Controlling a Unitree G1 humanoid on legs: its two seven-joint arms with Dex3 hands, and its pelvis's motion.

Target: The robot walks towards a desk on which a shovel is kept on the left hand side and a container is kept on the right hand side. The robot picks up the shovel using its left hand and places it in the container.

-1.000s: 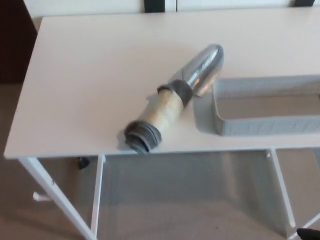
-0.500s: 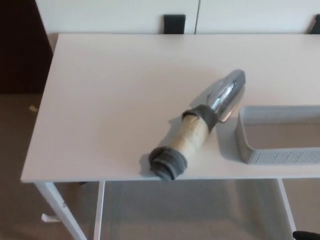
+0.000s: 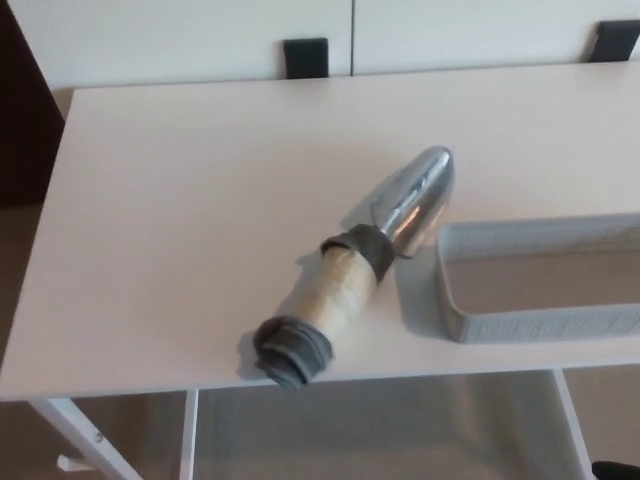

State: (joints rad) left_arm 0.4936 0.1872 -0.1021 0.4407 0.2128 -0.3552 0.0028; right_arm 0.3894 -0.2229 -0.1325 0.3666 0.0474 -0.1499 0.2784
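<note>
White worktop [image 3: 180, 200] fills the view. Left of centre-right, the shovel [image 3: 360, 265] lies flat and diagonal, handle toward the near edge, blade tip just beside the container [image 3: 530, 325] at right. Only a dark tip of the right hand shows, so fingers can't be judged.

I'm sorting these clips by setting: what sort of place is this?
Probably an indoor room, an office or a lab. A plain white desk on thin white legs stands before a light wall with dark brackets. On it lie a hand shovel and a grey mesh container.
</note>
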